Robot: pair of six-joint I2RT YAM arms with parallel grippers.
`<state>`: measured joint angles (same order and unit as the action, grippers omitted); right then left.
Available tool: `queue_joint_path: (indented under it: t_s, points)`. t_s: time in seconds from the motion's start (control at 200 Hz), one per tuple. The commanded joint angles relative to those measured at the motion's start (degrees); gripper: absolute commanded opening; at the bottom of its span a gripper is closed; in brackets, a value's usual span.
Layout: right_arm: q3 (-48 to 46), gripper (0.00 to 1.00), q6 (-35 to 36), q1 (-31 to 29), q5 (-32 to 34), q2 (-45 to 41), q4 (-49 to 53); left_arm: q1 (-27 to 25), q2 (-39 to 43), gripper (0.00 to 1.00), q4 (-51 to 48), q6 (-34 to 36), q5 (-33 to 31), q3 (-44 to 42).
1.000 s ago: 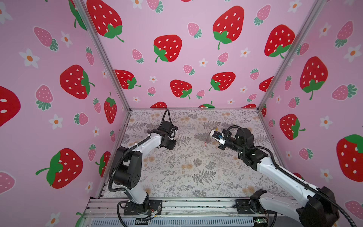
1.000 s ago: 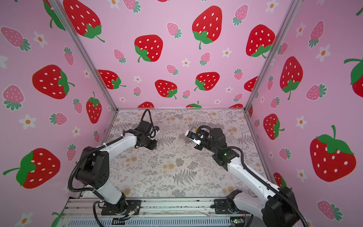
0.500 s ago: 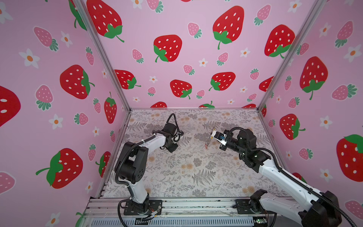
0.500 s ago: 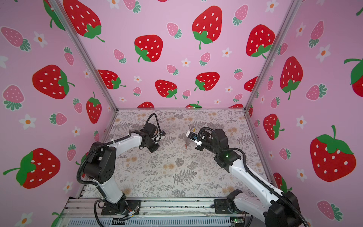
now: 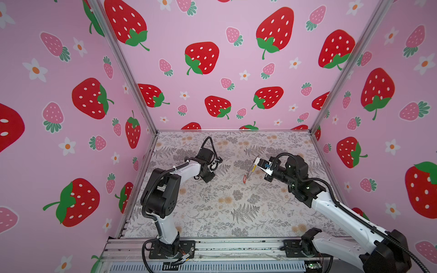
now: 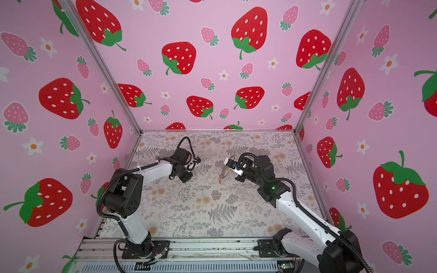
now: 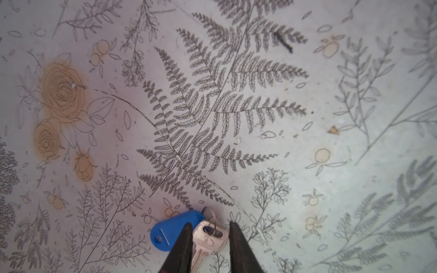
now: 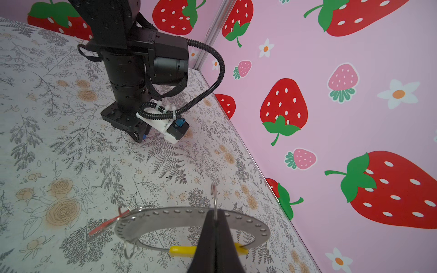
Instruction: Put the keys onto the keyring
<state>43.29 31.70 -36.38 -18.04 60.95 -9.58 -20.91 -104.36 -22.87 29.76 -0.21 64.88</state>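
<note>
The key with the blue tag [image 7: 170, 232] lies flat on the table, its silvery head [image 7: 208, 237] between the fingers of my left gripper [image 7: 210, 224]. The jaws are open: one finger is at the key's edge and a gap shows at the other. In both top views this gripper [image 5: 209, 176] [image 6: 185, 177] points down at the table. My right gripper [image 8: 215, 219] [image 5: 256, 170] is shut on the keyring [image 8: 165, 214], a flat grey hoop with a yellow segment [image 8: 182, 251], held off the table. The red-tagged key [image 8: 104, 227] [image 5: 244, 180] hangs from the hoop.
The floral table [image 5: 224, 208] is boxed in by pink strawberry walls on three sides, the back wall [image 5: 231, 94] close behind both grippers. My left arm [image 8: 127, 89] stands opposite the held hoop. A small empty wire ring [image 8: 128, 250] dangles from the hoop.
My left arm has swung its elbow forward and the gripper has shifted slightly right and down over the blue-tagged key. The right gripper has drifted slightly right with the keyring.
</note>
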Motion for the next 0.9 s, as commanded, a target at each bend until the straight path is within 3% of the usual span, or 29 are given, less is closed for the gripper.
queue_joint_path:
  t_s: [0.0,0.585,0.895]
  points:
    - [0.9,0.02,0.8,-0.3,-0.4,-0.1,-0.4,-0.2,0.5,0.32,0.2,0.9,0.6,0.3]
    - [1.4,0.02,0.5,-0.3,-0.7,0.5,-0.3,-0.2,-1.5,0.30,0.8,0.3,-1.0,0.6]
    - [1.5,0.02,0.6,-0.3,-0.7,0.8,-0.2,-0.2,-2.5,0.23,0.4,0.3,-1.0,1.0]
